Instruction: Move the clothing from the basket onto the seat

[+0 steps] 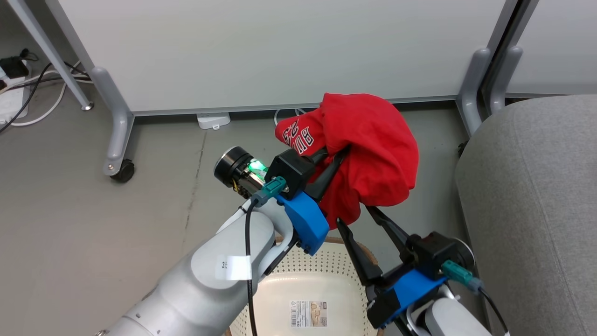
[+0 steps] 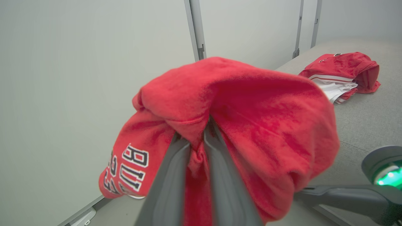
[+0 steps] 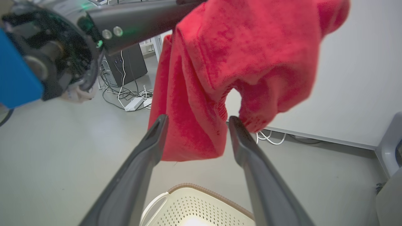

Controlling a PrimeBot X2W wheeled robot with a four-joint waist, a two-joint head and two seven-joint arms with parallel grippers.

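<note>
Left gripper: jaws closed tight on a fold of the held jersey. In the left wrist view the two fingers meet with cloth bunched between them. The rest of the shirt domes over the fingertips and hangs down on both sides.

Right gripper: jaws spread wide, gripping nothing. In the right wrist view a lower flap of the jersey hangs between its fingers. Cannot tell if it touches them.

Held jersey is in the air, beyond the far rim of the basket and above the floor. It is left of the seat and not yet over it.

Key relation: the seat lies to the right of the loaded claw, so the carry is rightward. The right arm is nearer the cushion, but the left has the load.

Second jersey lies crumpled on the seat, farther along it.

Materials:
- Jersey: soft red knit, limp and shapeless, with white-edged dark lettering on the left lobe.
- Basket: rigid perforated cream plastic with a brown woven rim; a label shows on its bottom.
- Seat: grey woven fabric with a rounded edge.
- Partition panel: pale and smooth, behind the scene.
</note>
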